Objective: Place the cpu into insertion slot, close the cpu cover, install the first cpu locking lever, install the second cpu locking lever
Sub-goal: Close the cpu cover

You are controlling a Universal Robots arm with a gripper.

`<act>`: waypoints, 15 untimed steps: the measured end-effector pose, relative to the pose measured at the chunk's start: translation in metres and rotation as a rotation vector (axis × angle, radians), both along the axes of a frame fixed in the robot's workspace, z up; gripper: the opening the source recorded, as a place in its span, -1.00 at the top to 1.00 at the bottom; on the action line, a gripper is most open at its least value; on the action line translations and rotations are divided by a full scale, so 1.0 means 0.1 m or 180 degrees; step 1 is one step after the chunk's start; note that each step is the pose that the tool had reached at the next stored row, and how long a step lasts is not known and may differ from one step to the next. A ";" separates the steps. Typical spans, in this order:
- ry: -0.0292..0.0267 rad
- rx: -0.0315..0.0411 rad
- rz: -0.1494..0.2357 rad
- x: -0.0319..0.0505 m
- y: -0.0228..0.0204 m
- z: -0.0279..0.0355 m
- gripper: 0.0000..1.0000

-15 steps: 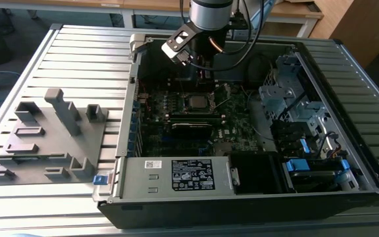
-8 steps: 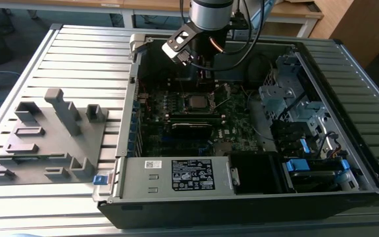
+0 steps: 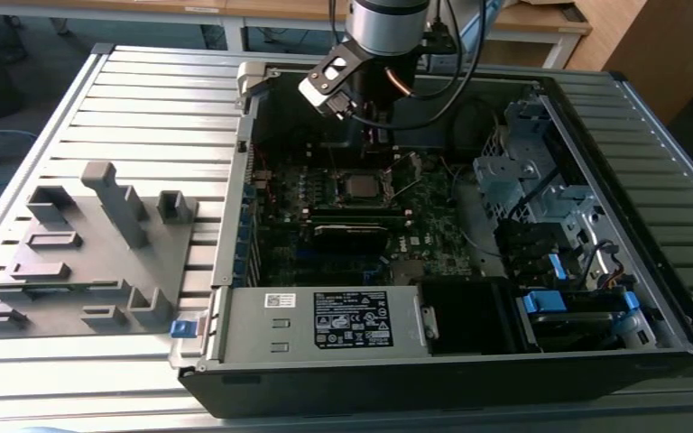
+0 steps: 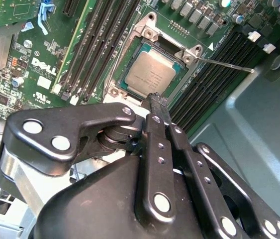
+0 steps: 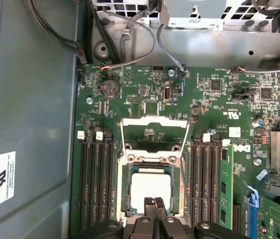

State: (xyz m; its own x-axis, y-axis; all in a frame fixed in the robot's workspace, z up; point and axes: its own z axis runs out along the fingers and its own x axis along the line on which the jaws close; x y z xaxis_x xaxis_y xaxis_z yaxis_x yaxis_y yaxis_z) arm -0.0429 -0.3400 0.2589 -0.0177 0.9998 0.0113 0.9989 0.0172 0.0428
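Note:
The cpu (image 5: 149, 189) (image 4: 152, 74) lies flat in the insertion slot (image 5: 125, 191) (image 4: 125, 92), silver top up, in both wrist views. The cpu cover (image 5: 154, 119) stands swung open past the slot's far end, the green board showing through its window. A thin locking lever (image 4: 229, 65) sticks out sideways beside the slot. My gripper (image 5: 153, 202) (image 4: 157, 99) hangs just above the cpu's near edge, fingertips pressed together with nothing between them. In the exterior view the gripper (image 3: 374, 126) is inside the case above the board, with the slot (image 3: 359, 186) just in front of it.
Black memory slots (image 5: 96, 184) (image 5: 207, 184) flank the slot on both sides. Cables (image 5: 130, 40) and a drive cage (image 3: 527, 171) line the case. A labelled power supply box (image 3: 322, 320) sits at the front. A grey fixture block (image 3: 82, 253) lies outside on the exterior view's left.

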 end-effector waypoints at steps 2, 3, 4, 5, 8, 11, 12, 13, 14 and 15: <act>0.0000 0.0000 0.0000 0.001 0.000 0.000 0.79; 0.0000 0.0000 0.0000 0.002 0.000 0.000 0.79; 0.0000 0.0000 0.0000 0.003 0.000 0.000 0.79; 0.0000 0.0000 0.0000 0.004 0.000 0.000 0.79; 0.0000 0.0000 0.0000 0.012 0.000 0.000 0.79; 0.0000 0.0000 0.0000 0.016 0.000 0.000 0.79; 0.0000 0.0000 -0.0001 0.016 0.000 0.000 0.79; 0.0000 0.0000 -0.0001 0.016 0.000 0.000 0.79; 0.0000 0.0000 0.0000 0.017 0.000 0.000 0.79; 0.0000 0.0000 0.0000 0.017 0.000 0.000 0.79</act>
State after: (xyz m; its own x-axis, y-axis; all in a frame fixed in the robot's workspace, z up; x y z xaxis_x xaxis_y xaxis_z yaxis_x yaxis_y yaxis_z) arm -0.0412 -0.3400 0.2589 -0.0176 0.9998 0.0113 0.9989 0.0171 0.0428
